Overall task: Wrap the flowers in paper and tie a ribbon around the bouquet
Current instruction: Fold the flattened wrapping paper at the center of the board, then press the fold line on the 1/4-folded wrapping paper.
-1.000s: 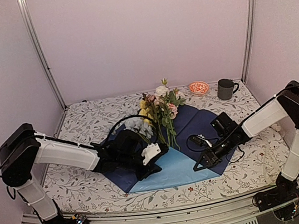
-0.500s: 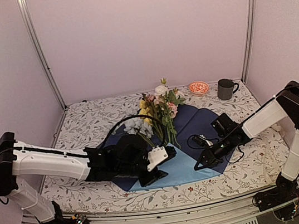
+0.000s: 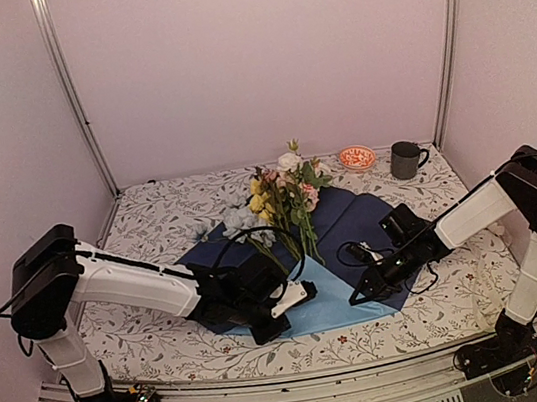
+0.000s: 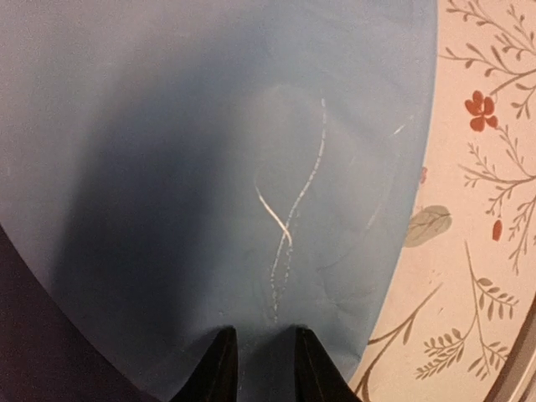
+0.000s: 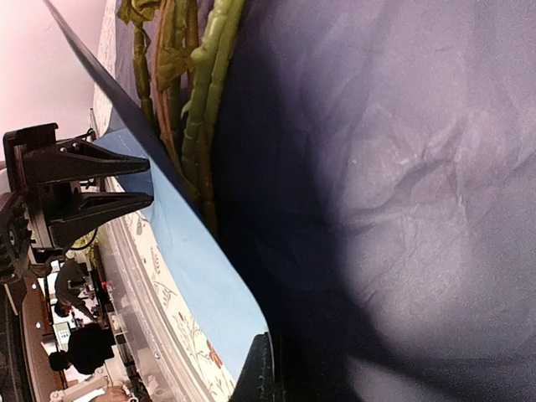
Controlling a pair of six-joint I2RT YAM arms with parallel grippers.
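obstacles: flowers [image 3: 288,193] on paper [image 3: 351,214], mug [image 3: 405,159] back-right; free: tablecloth [image 3: 159,212] back-left, seemingly

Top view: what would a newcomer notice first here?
A bunch of flowers lies mid-table on dark blue paper, whose near part shows a light-blue face. Both arms reach in low: the right arm has jaws shut on the paper's edge, the left arm has them open over the light-blue part.

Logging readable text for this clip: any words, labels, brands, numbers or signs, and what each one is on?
No readable text in any view.
bowl: orange pattern only, no lettering to be made out.
mug: plain dark, no mark visible.
paper: plain blue, only creases.
tablecloth: leaf and flower print, no words.
room clutter in the right wrist view: too blurred to read.
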